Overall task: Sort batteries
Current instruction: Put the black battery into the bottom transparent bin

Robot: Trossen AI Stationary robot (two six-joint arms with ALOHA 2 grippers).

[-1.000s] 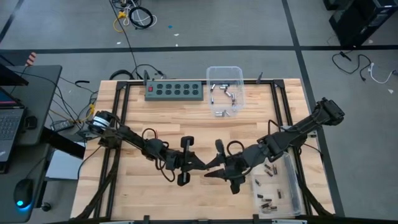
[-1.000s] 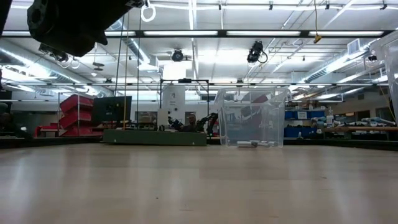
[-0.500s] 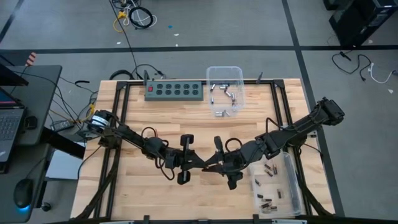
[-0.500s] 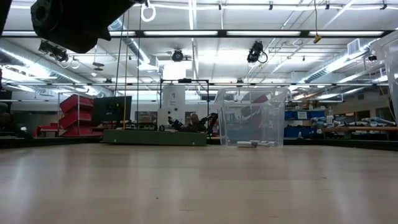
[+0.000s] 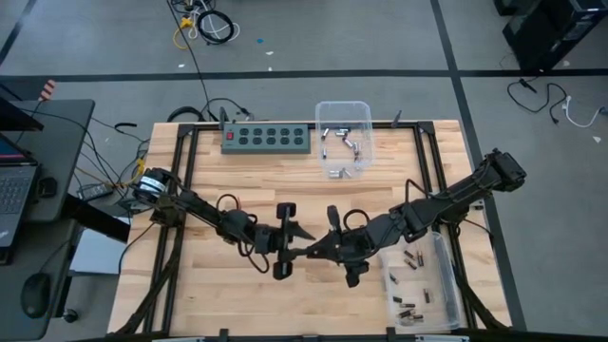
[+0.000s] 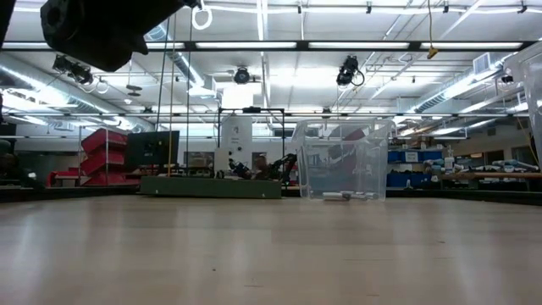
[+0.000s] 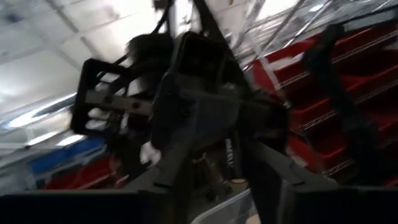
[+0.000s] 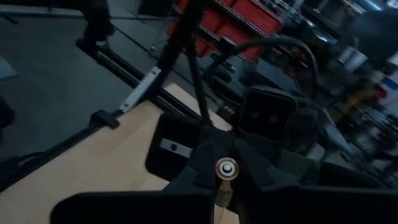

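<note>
My two grippers meet tip to tip above the middle of the table. My right gripper [image 5: 310, 253] is shut on one small battery [image 8: 226, 169], whose round metal end faces the wrist camera. My left gripper [image 5: 301, 243] stands open just left of it, its fingers spread to either side of the right fingertips. Silvery batteries lie on the floor of a clear bin [image 5: 344, 141] at the far edge. Dark batteries lie in a clear tray [image 5: 424, 285] at the near right. My right gripper pinches the battery between its two fingers [image 8: 193, 177], one on each side of its body [image 8: 225, 186]. The fingers come roughly level from the table's right side. The battery lies along the fingers, one end toward the wrist, lifted clear of the table.
A green power strip [image 5: 267, 139] lies at the far edge, left of the clear bin [image 6: 343, 161]. Black frame rails run along the table's left and right sides. Bare wood [image 5: 237, 304] lies below and in front of both grippers.
My right gripper has gone a little toward the table's left, up to the left gripper's tips, and has shut on the battery. My left gripper has stayed in place and opened, letting go of the battery.
</note>
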